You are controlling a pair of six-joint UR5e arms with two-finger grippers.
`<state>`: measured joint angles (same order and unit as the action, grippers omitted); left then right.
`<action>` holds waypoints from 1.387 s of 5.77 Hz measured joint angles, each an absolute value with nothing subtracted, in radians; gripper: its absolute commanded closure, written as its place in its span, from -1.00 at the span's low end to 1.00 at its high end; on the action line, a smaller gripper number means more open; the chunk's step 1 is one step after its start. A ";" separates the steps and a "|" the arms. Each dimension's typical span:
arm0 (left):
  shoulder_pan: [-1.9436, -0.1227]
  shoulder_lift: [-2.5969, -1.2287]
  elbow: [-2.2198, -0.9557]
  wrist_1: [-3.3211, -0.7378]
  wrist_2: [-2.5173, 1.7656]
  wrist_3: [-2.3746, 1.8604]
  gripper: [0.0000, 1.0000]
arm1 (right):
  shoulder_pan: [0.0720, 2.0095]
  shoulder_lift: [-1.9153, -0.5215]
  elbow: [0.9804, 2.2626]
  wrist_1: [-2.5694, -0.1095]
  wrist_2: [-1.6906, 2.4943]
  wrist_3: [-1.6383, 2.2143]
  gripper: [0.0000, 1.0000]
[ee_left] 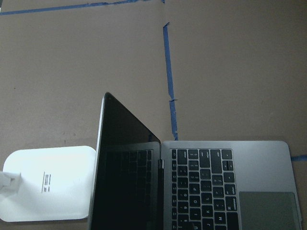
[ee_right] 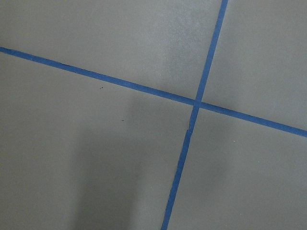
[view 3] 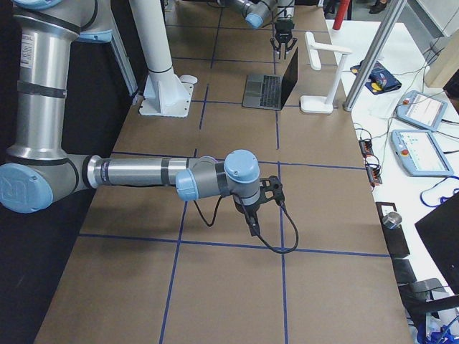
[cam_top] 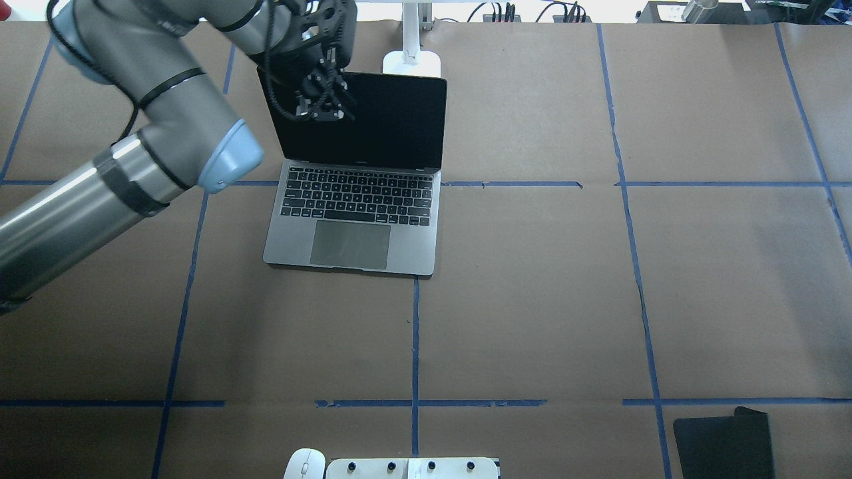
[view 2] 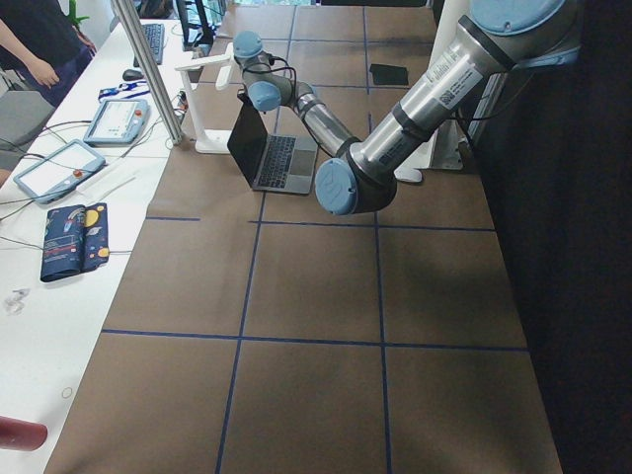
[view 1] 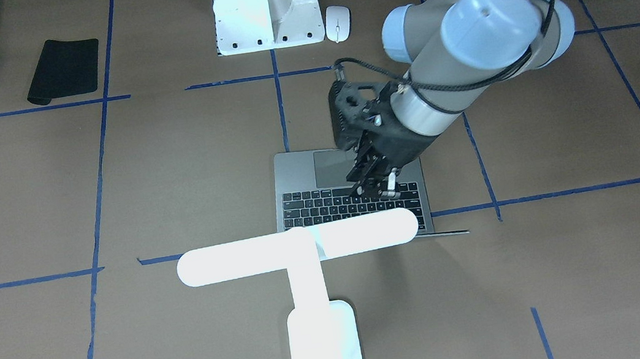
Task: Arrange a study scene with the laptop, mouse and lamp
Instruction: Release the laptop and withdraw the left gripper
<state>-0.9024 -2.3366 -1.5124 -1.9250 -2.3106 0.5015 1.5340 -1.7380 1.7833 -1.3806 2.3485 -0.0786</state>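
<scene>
- Mind the mouse (cam_top: 305, 462), lying well short of the laptop (cam_top: 353, 219) on the robot's side and tucked right against the white pedestal (cam_top: 413, 468). Little room there for a finger on that flank, so likely to squirt away across the table (cam_top: 532, 299) under a one-sided pinch.
- Watch the left gripper (cam_top: 318, 110), hovering at the upper left of the laptop's raised screen with jaws parted and nothing held. Coming down off-line risks rapping the lid's thin top edge, scratching the glass or forcing the hinge.
- Treat the laptop as top-heavy: open, keyboard toward the robot, base flat on the table. Pushing high on the lid probably lifts or slides the whole base rather than turning the hinge.
- Keep clear of the lamp (view 1: 307, 280), lit, with its base just behind the laptop's lid and its bar reaching across above that rear edge. Tipping the lid back, or swinging the wrist past it, could knock the narrow stem over.
- Leave the black mat (cam_top: 724, 442), far to the right of the laptop, near the robot's edge.
- Check the right gripper (view 3: 252, 226), well apart from the laptop on the robot's right, high over bare table. Impossible to tell how far open. Sweeping sideways once lowered may snag the paper.
</scene>
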 measured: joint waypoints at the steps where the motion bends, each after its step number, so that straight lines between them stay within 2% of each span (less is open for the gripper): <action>1: -0.915 -2.281 -1.583 -1.922 -2.310 0.502 -0.32 | 1.534 -1.738 1.784 -1.381 2.349 -0.079 -1.00; 2: -0.935 -2.199 -1.668 -1.918 -2.311 0.499 -0.29 | 1.534 -1.739 1.784 -1.381 2.349 -0.079 -1.00; 3: -0.965 -2.111 -1.749 -1.890 -2.316 0.493 -0.57 | 1.534 -1.739 1.784 -1.381 2.349 -0.079 -1.00; 4: -1.000 -2.031 -1.825 -1.810 -2.321 0.492 -0.68 | 1.534 -1.739 1.784 -1.382 2.351 -0.075 -1.00; 5: -1.027 -1.983 -1.884 -1.693 -2.322 0.491 -0.91 | 1.534 -1.739 1.786 -1.382 2.352 -0.053 -1.00; 6: -1.049 -1.963 -1.914 -1.557 -2.319 0.490 -1.00 | 1.534 -1.739 1.788 -1.381 2.353 -0.026 -1.00; 8: -1.116 -1.913 -1.927 -1.382 -2.313 0.361 -1.00 | 1.533 -1.740 1.790 -1.381 2.359 -0.013 -1.00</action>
<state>-1.1162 -1.9132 -1.9267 -1.3816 -2.3131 0.3611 1.5334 -1.7402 1.7895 -1.3813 2.3593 -0.0127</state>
